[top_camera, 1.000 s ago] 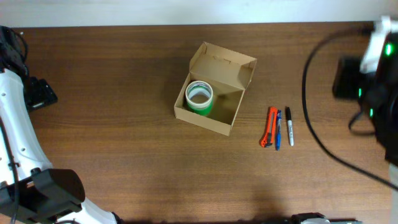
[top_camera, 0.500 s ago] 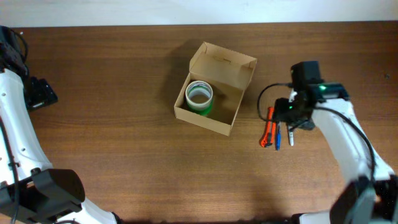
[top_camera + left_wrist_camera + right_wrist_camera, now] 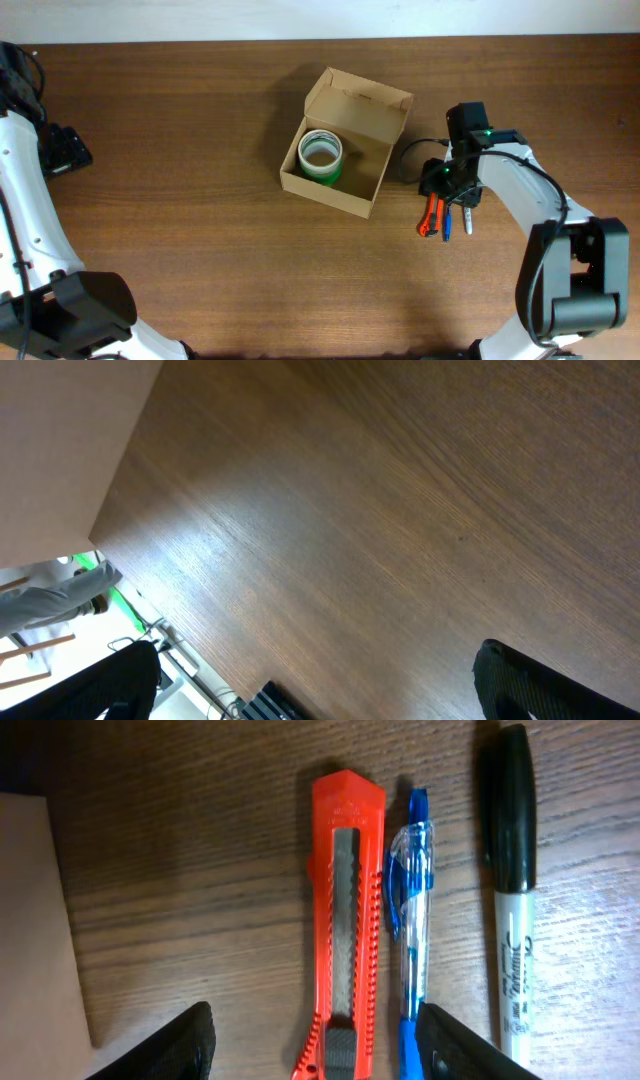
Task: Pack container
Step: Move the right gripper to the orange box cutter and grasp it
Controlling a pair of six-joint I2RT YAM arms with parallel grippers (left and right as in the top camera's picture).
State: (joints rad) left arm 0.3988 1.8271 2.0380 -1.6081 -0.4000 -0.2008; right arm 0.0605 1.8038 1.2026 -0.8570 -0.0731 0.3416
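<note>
Your box (image 3: pixel 325 193) holds a green tape roll (image 3: pixel 322 172); left jaws gape wide and right jaws are part open, both gripping nothing.

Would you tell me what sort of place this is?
Probably a lab or office workbench: a wooden table, a cardboard box holding a tape roll, and a knife, pen and marker.

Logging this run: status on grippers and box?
Right gripper open, over orange cutter and blue pen. Left gripper open, empty. Box open, tape roll inside. Nothing in the way.
</note>
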